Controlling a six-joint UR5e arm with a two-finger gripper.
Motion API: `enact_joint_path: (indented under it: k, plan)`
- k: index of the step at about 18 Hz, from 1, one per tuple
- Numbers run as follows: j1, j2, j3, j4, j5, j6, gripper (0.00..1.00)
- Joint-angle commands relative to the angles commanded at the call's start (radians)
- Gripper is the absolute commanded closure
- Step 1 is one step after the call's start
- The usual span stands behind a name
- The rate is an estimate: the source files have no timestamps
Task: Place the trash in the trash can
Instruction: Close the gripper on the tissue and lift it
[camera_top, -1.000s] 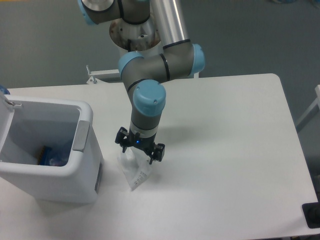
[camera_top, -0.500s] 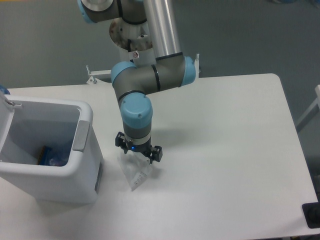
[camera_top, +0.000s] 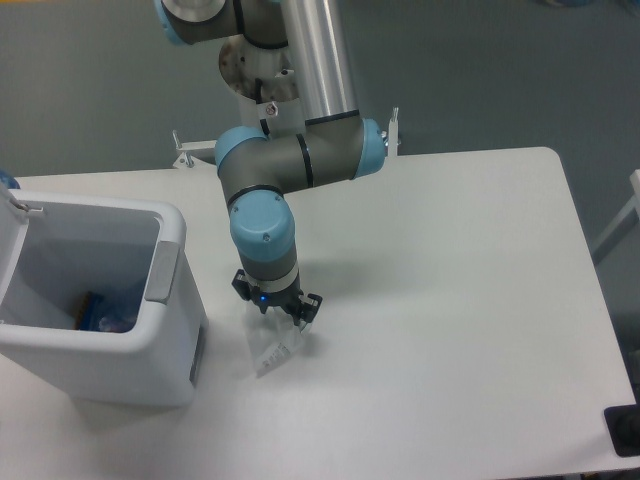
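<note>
- We have the gripper (camera_top: 277, 312) low over the table (camera_top: 470, 300), just left of frame centre, pointing straight down so its fingers can straddle the crumpled white wrapper (camera_top: 270, 348) from above.
- The wrapper lies flat on the table directly under the gripper, its lower end poking out below the fingers; that is the piece of trash left outside the bin.
- We cannot tell whether the fingers are clamped on the wrapper or only standing around it: the wrist and the dark finger mounts hide the tips, and the wrapper shows no lift off the surface.
- The trash can (camera_top: 175, 350) stands at the left edge of the frame, just beside the wrapper, its lid swung back so the mouth is open for a drop from above.
- Down inside the can, at lower left, we see something with blue on it, which we take for the crushed bottle (camera_top: 103, 313); it is partly hidden by the wall.
- We judge the task half done: once the wrapper is held, a lift and a short carry leftward over the rim is what remains.
</note>
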Motion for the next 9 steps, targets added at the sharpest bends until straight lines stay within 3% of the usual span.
enact_joint_path:
  k: [9]
  plan:
    - [0.023,0.009,0.054,0.000,-0.070,-0.021,1.00]
